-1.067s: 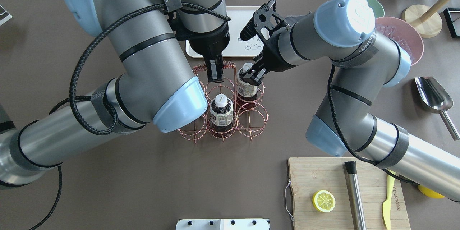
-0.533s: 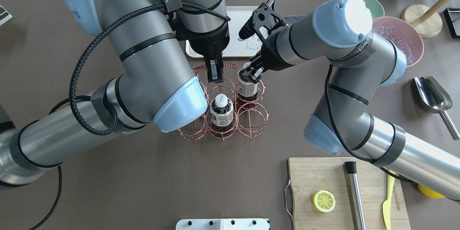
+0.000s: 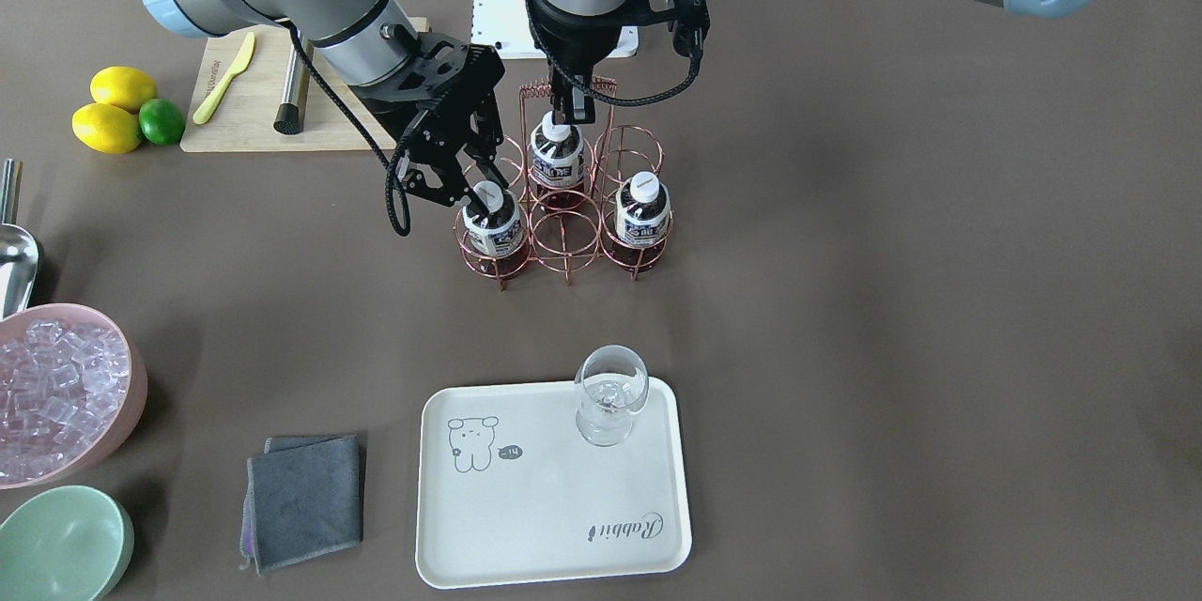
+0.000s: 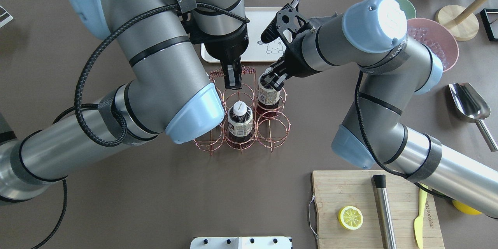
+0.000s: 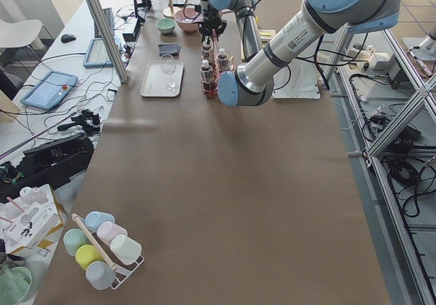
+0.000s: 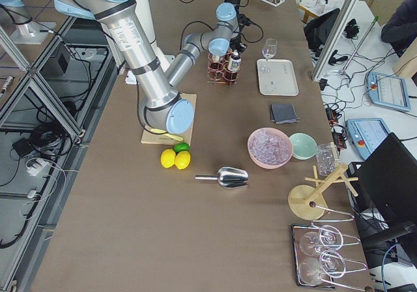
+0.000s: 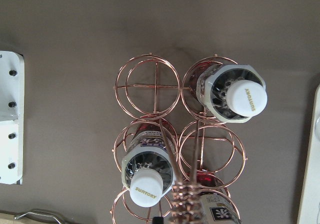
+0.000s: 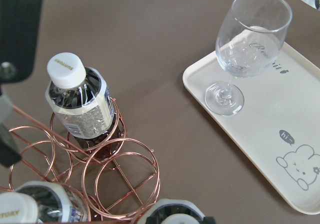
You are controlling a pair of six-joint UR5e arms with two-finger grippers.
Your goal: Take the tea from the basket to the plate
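Observation:
The copper wire basket stands mid-table with three tea bottles in its cells. My right gripper is shut on the cap and neck of one tea bottle in a corner cell; that bottle leans slightly and its base is still inside the ring. My left gripper is shut on the coiled basket handle. A second bottle and a third stand untouched. The cream plate lies beyond the basket and carries a stemmed glass.
A pink bowl of ice, a mint-green bowl and a grey cloth sit beside the plate. On my right are a metal scoop and a cutting board with a lemon slice, muddler and knife.
The right arm has wobbled slightly left and back and its gripper has just closed on the bottle's cap. Basket, bottles and left arm have stayed put.

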